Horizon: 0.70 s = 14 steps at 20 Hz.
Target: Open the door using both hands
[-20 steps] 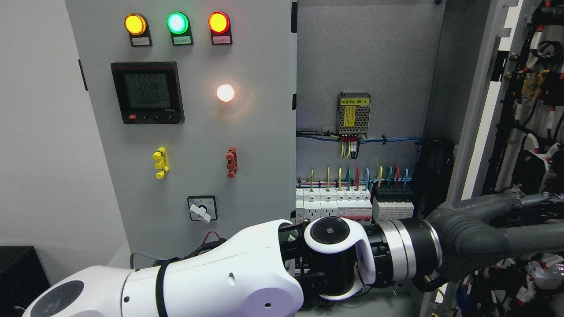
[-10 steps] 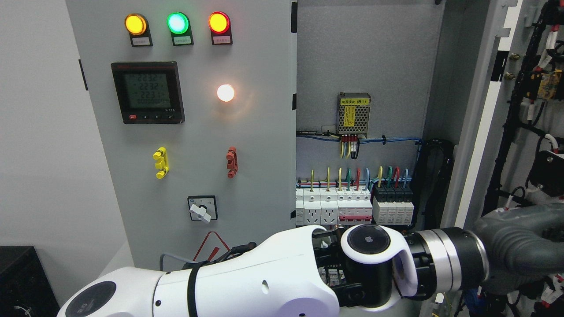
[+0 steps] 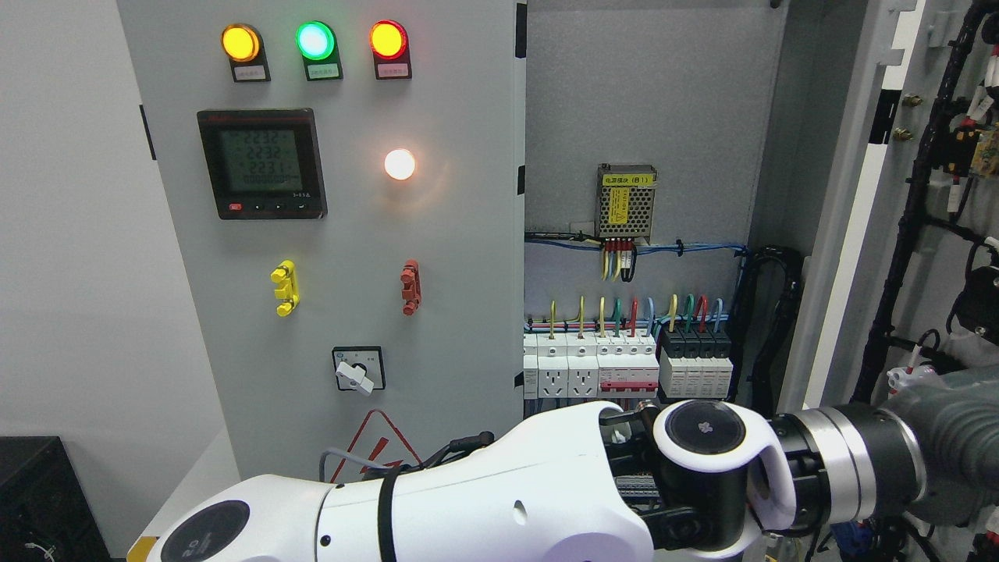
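The grey cabinet's right door (image 3: pixel 851 234) stands swung open to the right. Its inner face with black cable runs (image 3: pixel 929 195) shows at the picture's right edge. My left arm (image 3: pixel 499 499), white with a black wrist joint, comes in from the lower left and reaches across the cabinet's opening. Its grey left hand (image 3: pixel 956 433) lies against the lower part of that open door and is cut off by the frame edge. The left door panel (image 3: pixel 453 234) stays closed. My right arm is out of view.
The closed panel carries three indicator lamps (image 3: pixel 314 40), a meter (image 3: pixel 261 162), a lit white lamp (image 3: pixel 399 164) and a rotary switch (image 3: pixel 357 369). Inside are a power supply (image 3: pixel 626 204) and a row of breakers (image 3: pixel 624 367). A black box (image 3: pixel 39 492) sits at the lower left.
My left arm has slid to the right and a little down, with its hand carried toward the frame edge. The right door has swung further open to the right.
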Each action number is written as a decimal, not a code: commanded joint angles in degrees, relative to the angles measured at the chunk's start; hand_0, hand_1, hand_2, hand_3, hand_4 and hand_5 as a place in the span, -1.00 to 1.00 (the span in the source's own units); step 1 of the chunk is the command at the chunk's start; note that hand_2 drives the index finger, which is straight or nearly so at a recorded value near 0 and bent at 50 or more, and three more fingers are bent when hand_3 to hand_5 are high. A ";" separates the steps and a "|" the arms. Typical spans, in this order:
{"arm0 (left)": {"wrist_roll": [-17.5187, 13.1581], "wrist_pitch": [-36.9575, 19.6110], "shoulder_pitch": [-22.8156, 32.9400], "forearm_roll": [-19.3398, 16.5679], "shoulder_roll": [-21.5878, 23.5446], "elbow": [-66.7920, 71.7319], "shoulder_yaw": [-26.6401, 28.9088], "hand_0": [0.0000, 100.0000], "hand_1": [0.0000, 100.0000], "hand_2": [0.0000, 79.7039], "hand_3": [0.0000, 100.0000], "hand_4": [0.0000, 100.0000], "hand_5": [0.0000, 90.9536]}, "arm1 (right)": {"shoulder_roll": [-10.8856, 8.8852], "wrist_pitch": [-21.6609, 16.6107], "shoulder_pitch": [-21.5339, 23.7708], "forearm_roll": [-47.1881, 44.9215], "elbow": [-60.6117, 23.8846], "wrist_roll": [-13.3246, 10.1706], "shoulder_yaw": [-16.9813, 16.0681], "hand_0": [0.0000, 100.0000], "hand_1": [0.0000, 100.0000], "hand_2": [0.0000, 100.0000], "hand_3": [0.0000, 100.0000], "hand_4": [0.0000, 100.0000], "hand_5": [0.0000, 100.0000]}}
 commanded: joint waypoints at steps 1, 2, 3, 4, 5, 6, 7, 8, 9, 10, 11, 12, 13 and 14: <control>-0.60 0.45 0.13 0.24 1.85 1.73 0.28 -0.76 0.11 -1.00 -1.00 -1.00 -1.00 | 0.00 0.01 0.00 0.00 0.00 0.02 0.03 -0.88 -0.72 -1.00 -1.00 -1.00 -1.00; -0.78 0.80 0.30 0.33 3.43 1.38 0.45 -0.76 0.11 -1.00 -1.00 -1.00 -1.00 | 0.00 0.01 0.00 0.00 0.00 0.02 -0.06 -0.88 -0.72 -1.00 -1.00 -1.00 -1.00; -1.21 0.89 0.39 0.42 5.18 0.68 0.45 -0.76 0.11 -1.00 -1.00 -1.00 -1.00 | 0.00 0.01 0.00 0.00 0.00 0.02 0.03 -0.88 -0.72 -1.00 -1.00 -1.00 -1.00; -1.83 0.90 0.39 0.51 7.55 -0.63 0.45 -0.76 0.11 -1.00 -1.00 -1.00 -1.00 | 0.00 0.01 0.00 0.00 0.00 0.02 -0.06 -0.88 -0.72 -1.00 -1.00 -1.00 -1.00; -2.53 0.90 0.39 0.51 10.45 -2.73 0.45 -0.76 0.11 -1.00 -1.00 -1.00 -1.00 | 0.00 0.01 0.00 0.00 0.00 0.02 0.03 -0.88 -0.72 -1.00 -1.00 -1.00 -1.00; -2.97 0.90 0.39 0.60 13.52 -5.54 0.36 -0.76 0.11 -1.00 -1.00 -1.00 -1.00 | 0.00 0.01 0.00 0.00 0.00 0.02 0.03 -0.88 -0.72 -1.00 -1.00 -1.00 -1.00; -3.06 0.90 0.48 0.60 16.68 -8.18 0.28 -0.76 0.11 -1.00 -1.00 -1.00 -1.00 | 0.00 0.01 0.00 0.00 0.00 0.02 0.03 -0.88 -0.72 -1.00 -1.00 -1.00 -1.00; -3.06 0.90 0.74 0.60 19.59 -10.29 0.19 -0.76 0.11 -1.00 -1.00 -1.00 -1.00 | 0.00 0.01 0.00 0.00 0.00 0.02 0.03 -0.88 -0.72 -1.00 -1.00 -1.00 -1.00; -3.06 0.81 1.88 0.60 22.23 -11.62 0.01 -0.76 0.11 -1.00 -1.00 -1.00 -1.00 | 0.00 0.09 0.00 0.00 0.00 0.02 0.03 -0.88 -0.72 -1.00 -1.00 -1.00 -1.00; -3.15 0.81 3.02 0.60 24.25 -12.41 0.01 -0.76 0.11 -1.00 -1.00 -1.00 -1.00 | 0.00 0.09 0.00 0.00 0.00 0.02 0.03 -0.88 -0.72 -1.00 -1.00 -1.00 -1.00; -3.24 0.81 3.81 0.60 26.45 -12.77 0.01 -0.76 0.11 -1.00 -1.00 -1.00 -1.00 | 0.00 0.01 0.00 0.00 0.00 0.02 -0.06 -0.88 -0.72 -1.00 -1.00 -1.00 -1.00; -3.76 0.81 4.60 0.60 28.82 -13.29 -0.07 -0.76 0.11 -1.00 -1.00 -1.00 -1.00 | 0.00 0.01 0.00 0.00 0.00 0.02 -0.06 -0.88 -0.72 -1.00 -1.00 -1.00 -1.00; -4.81 0.81 5.74 0.60 31.28 -14.17 -0.16 -0.76 0.11 -1.00 -1.00 -1.00 -1.00 | 0.00 0.01 0.00 0.00 0.00 0.02 -0.06 -0.88 -0.72 -1.00 -1.00 -1.00 -1.00; -5.78 0.81 7.58 0.34 33.92 -15.48 -0.25 -0.76 0.11 -1.00 -1.00 -1.00 -1.00 | 0.00 0.01 0.00 0.00 0.00 0.02 -0.06 -0.88 -0.72 -1.00 -1.00 -1.00 -1.00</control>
